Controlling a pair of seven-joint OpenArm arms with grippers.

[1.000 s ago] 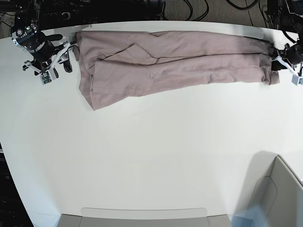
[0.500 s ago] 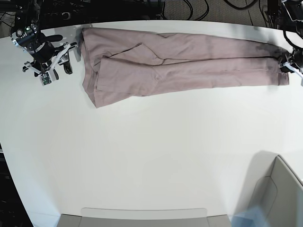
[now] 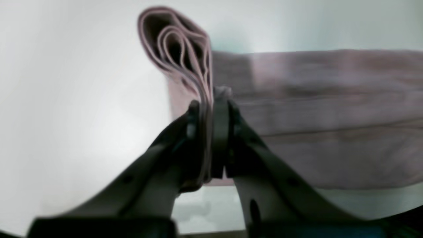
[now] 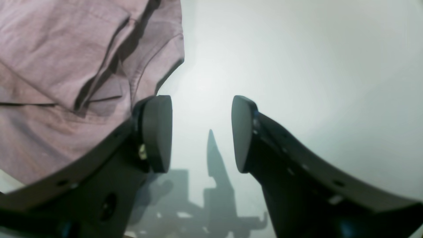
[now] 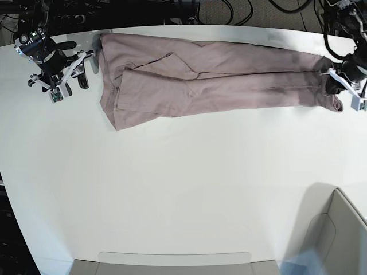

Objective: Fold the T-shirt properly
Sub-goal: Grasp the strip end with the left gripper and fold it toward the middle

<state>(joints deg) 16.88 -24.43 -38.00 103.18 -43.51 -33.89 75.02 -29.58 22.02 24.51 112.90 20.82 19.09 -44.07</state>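
White tabletop (image 5: 183, 189) filling the base view, with dark cabling along the far edge and a pale bin corner (image 5: 335, 229) showing at lower right. Lying stretched as a long, narrow band along the far side of the table: the T-shirt (image 5: 212, 80), already folded lengthwise. Pinching one end of that band: the left gripper (image 3: 210, 132), pressed together on several stacked layers of cloth, which are bulging out as a loop beyond the fingertips. Hanging spread wide and holding nothing, just beside the opposite end of the garment: the right gripper (image 4: 201, 132). Compared with a second ago, reading straighter and longer, the held end having travelled outward and then eased back slightly; judging from this, tensioning and smoothing the band ahead of a crosswise fold. Remaining hard to make out: the exact layer count in the pinch, the blurred cloth surface in the left wrist view, and the neck label, not visible anywhere.
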